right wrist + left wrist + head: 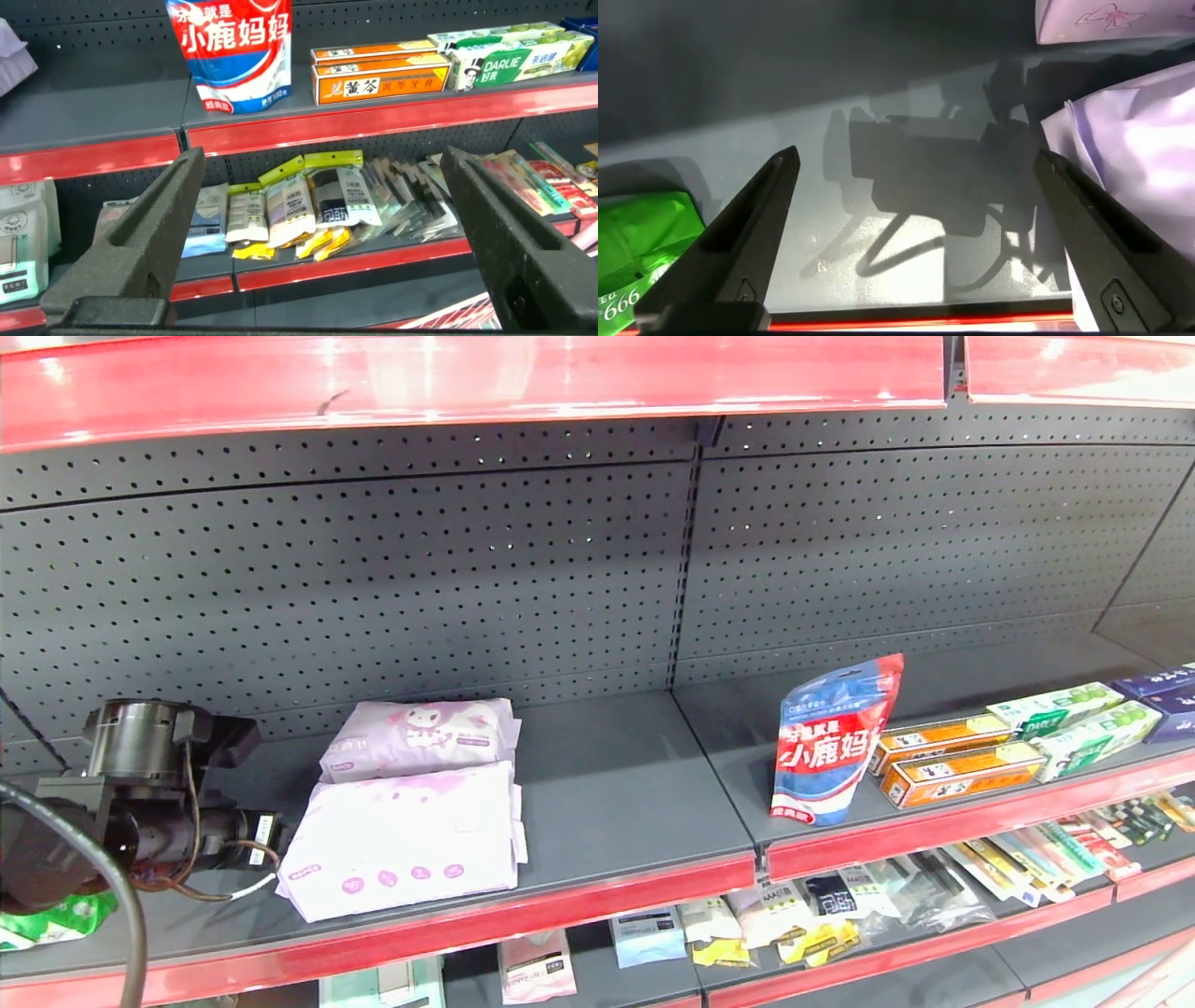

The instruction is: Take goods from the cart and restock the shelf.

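Left gripper: spread wide, empty, just beside pale purple soft tissue packs.
Right gripper: spread wide, empty.
Risk: sideways swing shoving those packs askew.

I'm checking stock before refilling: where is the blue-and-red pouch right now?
In the head view the blue-and-red pouch stands upright on the right section of the shelf, near its front edge, just left of the orange boxes.

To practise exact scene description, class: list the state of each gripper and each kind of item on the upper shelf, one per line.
left gripper: open, empty
right gripper: open, empty
pouch: standing upright
purple packs: lying flat, one behind the other
orange boxes: lying flat
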{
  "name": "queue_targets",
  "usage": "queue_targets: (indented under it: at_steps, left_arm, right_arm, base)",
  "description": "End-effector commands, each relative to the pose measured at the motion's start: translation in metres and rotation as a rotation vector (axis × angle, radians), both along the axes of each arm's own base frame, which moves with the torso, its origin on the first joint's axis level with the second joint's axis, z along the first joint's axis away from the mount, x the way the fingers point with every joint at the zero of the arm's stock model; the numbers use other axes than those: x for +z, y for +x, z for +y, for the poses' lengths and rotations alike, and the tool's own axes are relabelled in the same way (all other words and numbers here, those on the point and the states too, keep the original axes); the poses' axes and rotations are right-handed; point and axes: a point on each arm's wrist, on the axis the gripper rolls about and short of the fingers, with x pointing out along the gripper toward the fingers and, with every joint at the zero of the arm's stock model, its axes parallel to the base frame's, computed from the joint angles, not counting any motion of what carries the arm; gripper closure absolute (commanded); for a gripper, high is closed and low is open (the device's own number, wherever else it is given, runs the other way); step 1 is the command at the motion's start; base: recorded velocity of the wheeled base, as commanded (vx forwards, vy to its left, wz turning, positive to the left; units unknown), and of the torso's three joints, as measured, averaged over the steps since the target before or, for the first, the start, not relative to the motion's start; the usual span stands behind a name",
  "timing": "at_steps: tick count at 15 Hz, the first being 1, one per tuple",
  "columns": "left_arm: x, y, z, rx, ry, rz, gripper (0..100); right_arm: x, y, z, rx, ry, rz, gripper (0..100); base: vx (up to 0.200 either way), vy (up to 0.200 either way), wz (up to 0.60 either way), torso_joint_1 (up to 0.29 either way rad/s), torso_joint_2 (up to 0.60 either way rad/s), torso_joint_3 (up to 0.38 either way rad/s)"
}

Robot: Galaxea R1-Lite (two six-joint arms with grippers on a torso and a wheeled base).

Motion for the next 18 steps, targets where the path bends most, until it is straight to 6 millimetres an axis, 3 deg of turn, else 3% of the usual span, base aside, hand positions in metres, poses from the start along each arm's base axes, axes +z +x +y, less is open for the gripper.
queue_targets:
  at_steps: [1, 9, 11, 15, 18]
  left_arm:
    - [0.0, 0.0, 0.0, 0.0, 0.0, 0.001, 0]
    - [0.0, 0.0, -0.003, -0.009, 0.0, 0.0, 0]
    - [0.008, -0.003, 0.007, 0.009, 0.014, -0.027, 0]
    - [0.051, -0.049, 0.038, -0.106, 0.159, -0.157, 0]
    - [0.073, -0.087, 0.03, -0.106, 0.17, -0.282, 0]
  right_arm:
    - [0.0, 0.0, 0.0, 0.001, 0.0, 0.002, 0]
    - [0.0, 0.0, 0.0, 0.001, 0.0, 0.002, 0]
    - [0.0, 0.0, 0.0, 0.001, 0.0, 0.002, 0]
    - [0.0, 0.0, 0.0, 0.001, 0.0, 0.002, 0]
    - [0.0, 0.0, 0.0, 0.001, 0.0, 0.002, 0]
  base:
    - [0.0, 0.0, 0.0, 0.0, 0.0, 0.0]
    - [0.0, 0.0, 0.0, 0.0, 0.0, 0.0]
    - [0.0, 0.0, 0.0, 0.0, 0.0, 0.0]
    - [0.0, 0.0, 0.0, 0.0, 0.0, 0.0]
    - [0.0, 0.0, 0.0, 0.0, 0.0, 0.0]
